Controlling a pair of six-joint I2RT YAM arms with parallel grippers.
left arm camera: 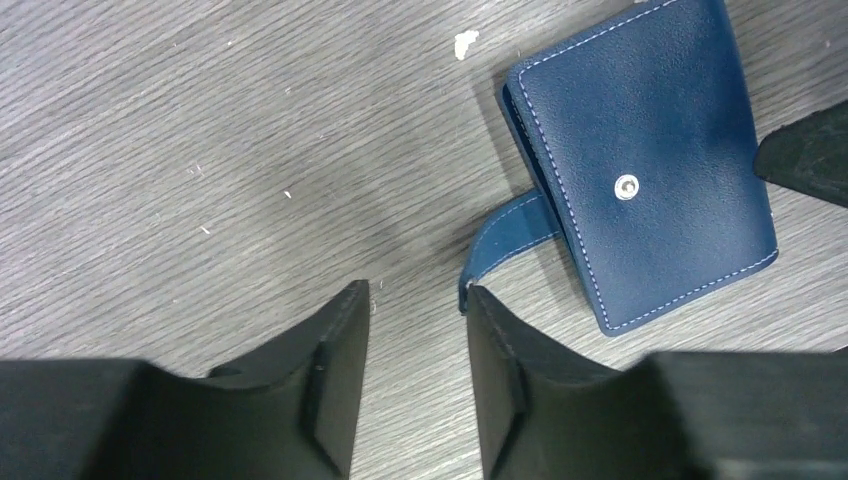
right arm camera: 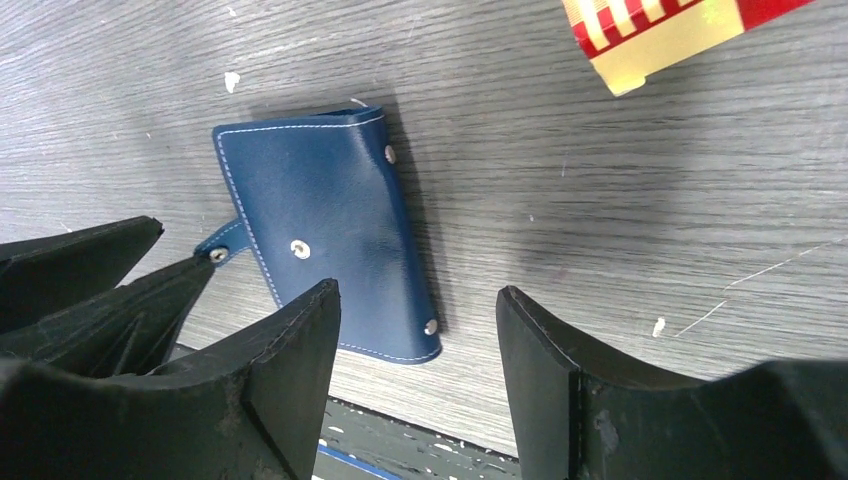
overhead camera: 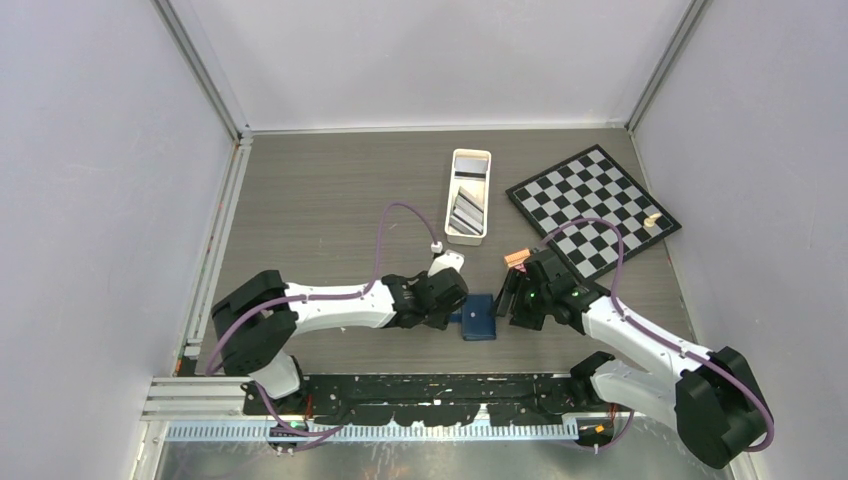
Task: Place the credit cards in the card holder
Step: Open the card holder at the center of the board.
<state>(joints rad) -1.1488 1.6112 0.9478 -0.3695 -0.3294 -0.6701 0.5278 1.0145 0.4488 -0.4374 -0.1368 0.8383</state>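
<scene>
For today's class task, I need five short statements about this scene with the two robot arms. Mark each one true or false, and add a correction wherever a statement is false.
1. The card holder lies folded shut between the left tool and the right tool. True.
2. The holder's strap is snapped shut. False: it hangs loose beside the holder.
3. The right tool grips the card holder. False: its jaws stand open and hold nothing.
4. Cards lie in the white tray. True.
5. The chessboard is bare. False: one pale piece stands on it.
</scene>
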